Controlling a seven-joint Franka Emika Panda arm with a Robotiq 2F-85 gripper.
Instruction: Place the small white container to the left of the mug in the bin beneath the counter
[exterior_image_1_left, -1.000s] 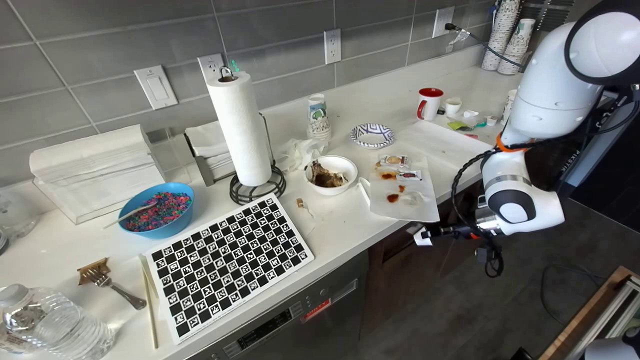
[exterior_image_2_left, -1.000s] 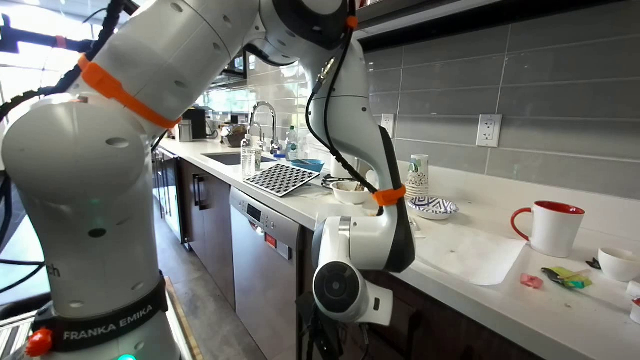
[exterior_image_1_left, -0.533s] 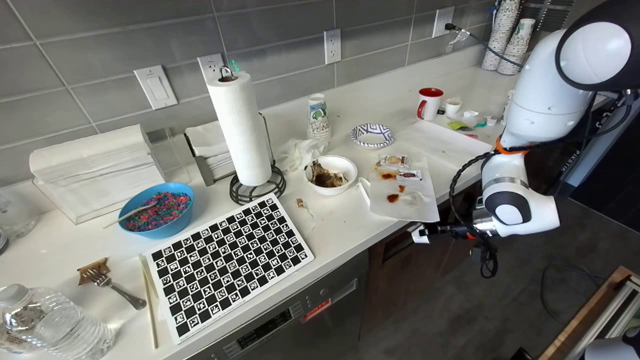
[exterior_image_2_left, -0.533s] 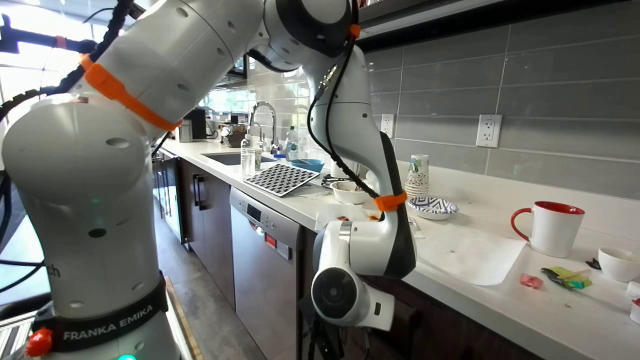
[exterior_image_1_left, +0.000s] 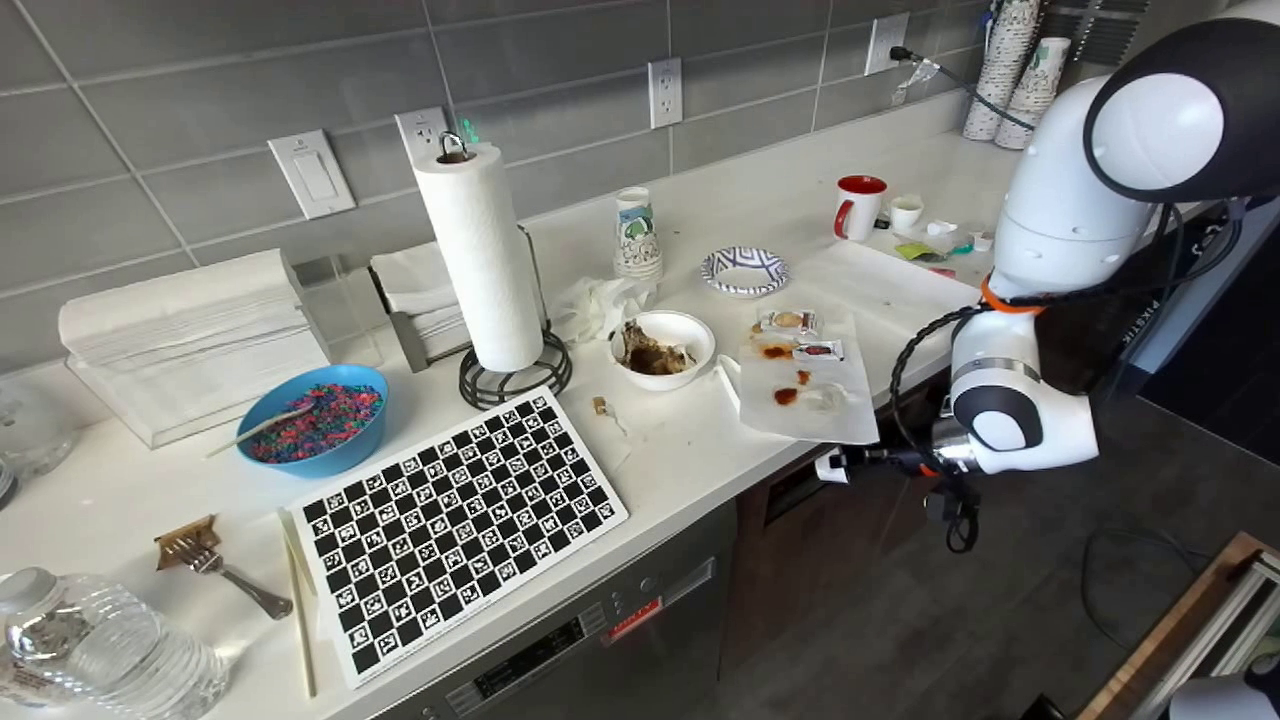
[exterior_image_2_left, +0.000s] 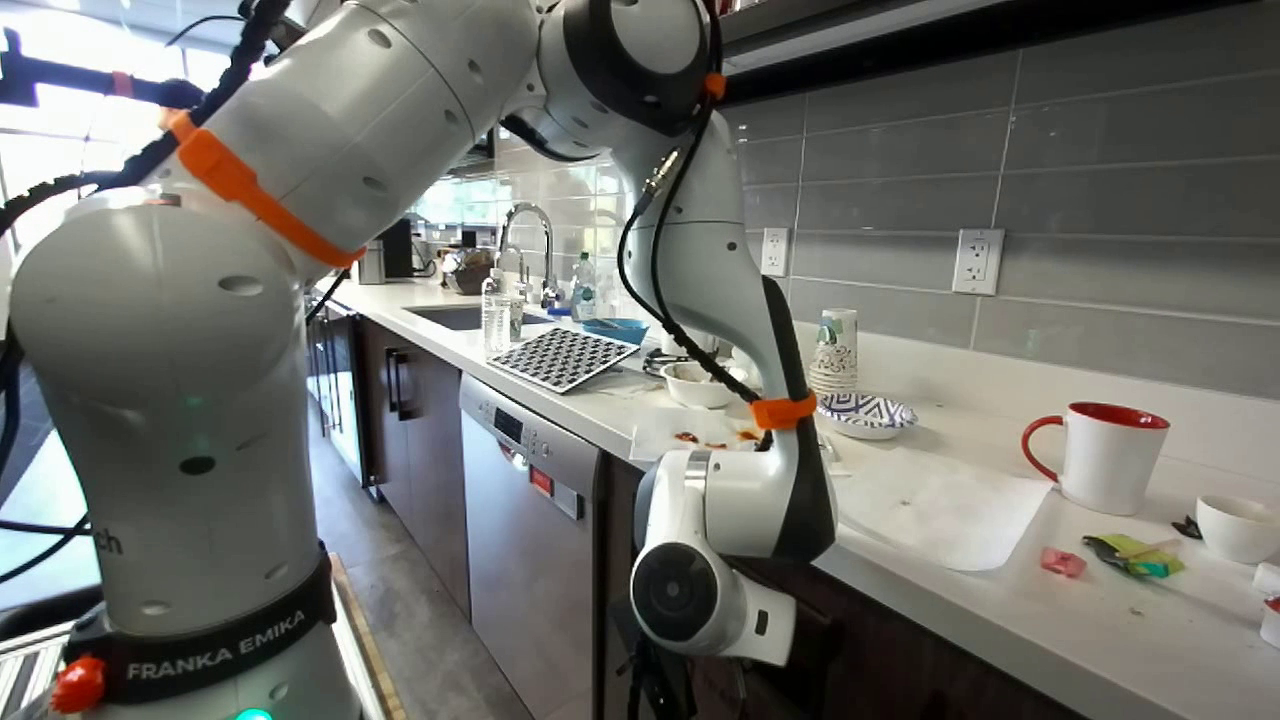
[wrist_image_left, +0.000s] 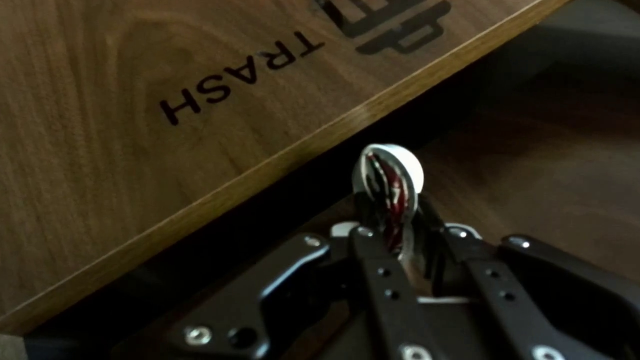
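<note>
Nearest in the wrist view, the gripper (wrist_image_left: 397, 215) is clamped on the small white container (wrist_image_left: 407, 167), its round mouth facing the camera, its contents (wrist_image_left: 392, 190) glossy, red and dark. Only this view shows that inside; an exterior view gives a plain white outside, below the edge of the counter (exterior_image_1_left: 690, 440). Beyond, toward ten o'clock, the wrist view alone shows TRASH lettered on the wooden bin front (wrist_image_left: 175, 150). Farther off, at twelve o'clock from the container in an exterior view, the red-and-white mug (exterior_image_1_left: 862, 214) stands upright.
</note>
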